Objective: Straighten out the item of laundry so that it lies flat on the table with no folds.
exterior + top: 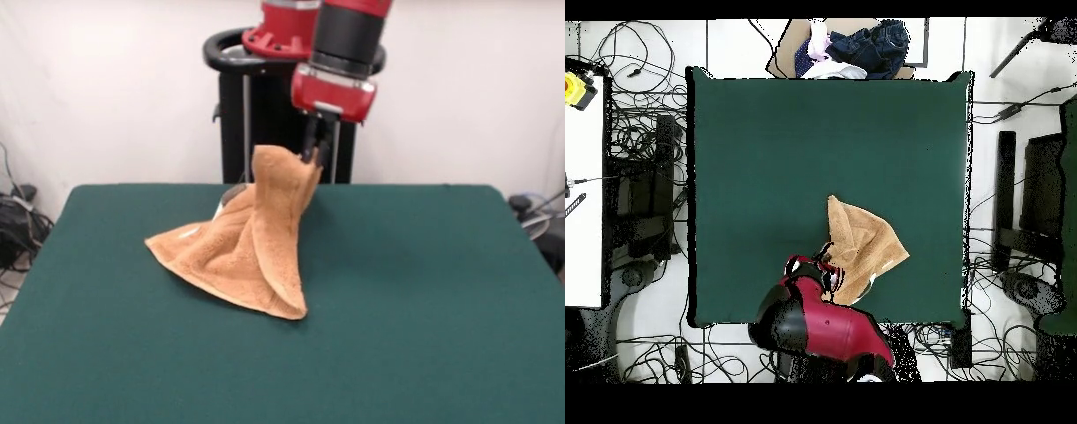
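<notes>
1 towel [252, 243] corner in claw [316, 155]

Orange-tan terry towel [252, 238], plain in colour across the raised folds; small white patch near its left side in the front view. Dark green tabletop [424, 291], uniform, unpatterned. Red wrist housing with black collar above dark gripper [316, 152]. Black pedestal [265, 97]. White wall behind. Overhead: dark blue and white laundry heap [850, 50] past the tabletop's far edge.
</notes>
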Motion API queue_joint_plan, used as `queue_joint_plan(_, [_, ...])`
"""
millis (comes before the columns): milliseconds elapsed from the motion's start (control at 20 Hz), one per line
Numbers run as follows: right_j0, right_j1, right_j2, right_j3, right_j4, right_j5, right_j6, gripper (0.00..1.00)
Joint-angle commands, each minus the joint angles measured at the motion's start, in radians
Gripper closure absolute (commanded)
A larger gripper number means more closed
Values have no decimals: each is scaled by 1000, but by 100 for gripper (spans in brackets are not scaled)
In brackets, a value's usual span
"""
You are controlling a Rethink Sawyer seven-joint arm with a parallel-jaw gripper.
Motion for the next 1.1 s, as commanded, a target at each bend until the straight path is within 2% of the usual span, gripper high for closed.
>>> queue_joint_plan(50, [91,110,0,7,170,-69,329,100])
queue_joint_plan(400, [163,157,32,25,262,-131,386,100])
queue_joint_plan(850, [232,237,51,-25,373,-194,417,100])
queue_joint_plan(1100, [277,244,41,-44,441,-182,412,100])
